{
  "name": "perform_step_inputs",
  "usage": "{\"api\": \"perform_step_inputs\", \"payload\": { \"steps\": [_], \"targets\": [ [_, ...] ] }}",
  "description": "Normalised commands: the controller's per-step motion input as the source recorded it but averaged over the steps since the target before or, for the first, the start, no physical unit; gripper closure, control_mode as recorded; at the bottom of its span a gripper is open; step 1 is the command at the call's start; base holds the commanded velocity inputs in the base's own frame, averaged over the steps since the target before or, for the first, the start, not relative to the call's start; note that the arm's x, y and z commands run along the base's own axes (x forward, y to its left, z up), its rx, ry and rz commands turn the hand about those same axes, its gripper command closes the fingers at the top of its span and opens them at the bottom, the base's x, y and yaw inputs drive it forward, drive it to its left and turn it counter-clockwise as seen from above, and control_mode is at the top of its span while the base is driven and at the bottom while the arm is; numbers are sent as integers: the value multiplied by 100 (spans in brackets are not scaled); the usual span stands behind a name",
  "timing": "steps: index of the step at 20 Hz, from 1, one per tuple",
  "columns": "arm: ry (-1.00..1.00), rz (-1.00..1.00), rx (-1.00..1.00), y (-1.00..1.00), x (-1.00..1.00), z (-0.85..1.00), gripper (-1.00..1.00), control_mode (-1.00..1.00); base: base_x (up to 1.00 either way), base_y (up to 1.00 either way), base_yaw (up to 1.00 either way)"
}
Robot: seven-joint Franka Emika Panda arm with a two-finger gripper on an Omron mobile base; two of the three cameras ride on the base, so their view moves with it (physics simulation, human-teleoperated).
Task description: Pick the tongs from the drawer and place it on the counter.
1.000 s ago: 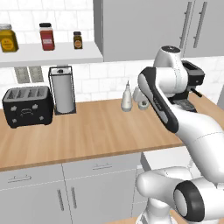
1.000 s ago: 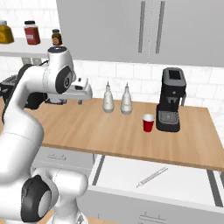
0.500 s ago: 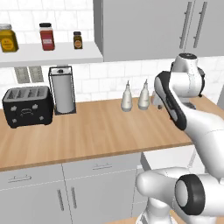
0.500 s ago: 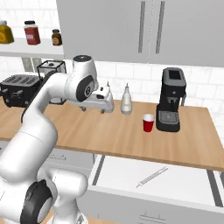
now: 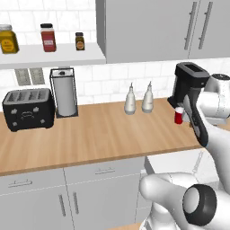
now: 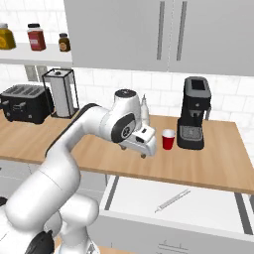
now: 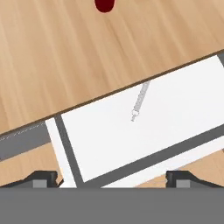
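Swinging: the arm has come round from the tabletop's left end toward the open drawer, carrying the gripper above the tabletop.
Jaws: spread wide, nothing between them, having stayed open over the last second.
Tongs: the tongs lie in the drawer, just up and right of centre in the hand view, untouched.
Meaning: approach under way; descent and grasp still ahead.
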Motion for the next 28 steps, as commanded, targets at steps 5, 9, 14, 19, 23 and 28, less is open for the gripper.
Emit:
{"api": "perform_step_inputs", "payload": {
  "steps": [5,9,14,19,23,28],
  "targets": [
    [8,-19,8,-100,-6,-64,-100,-100,0,0,0],
    [1,0,17,-96,0,-47,-100,-100,0,0,0],
    [0,16,10,-57,-2,-43,-100,-100,0,0,0],
    [0,22,0,-8,0,-50,-100,-100,0,0,0],
    [0,18,-6,0,0,-56,-100,-100,0,0,0],
    [-1,13,-4,0,1,-43,-100,-100,0,0,0]
  ]
}}
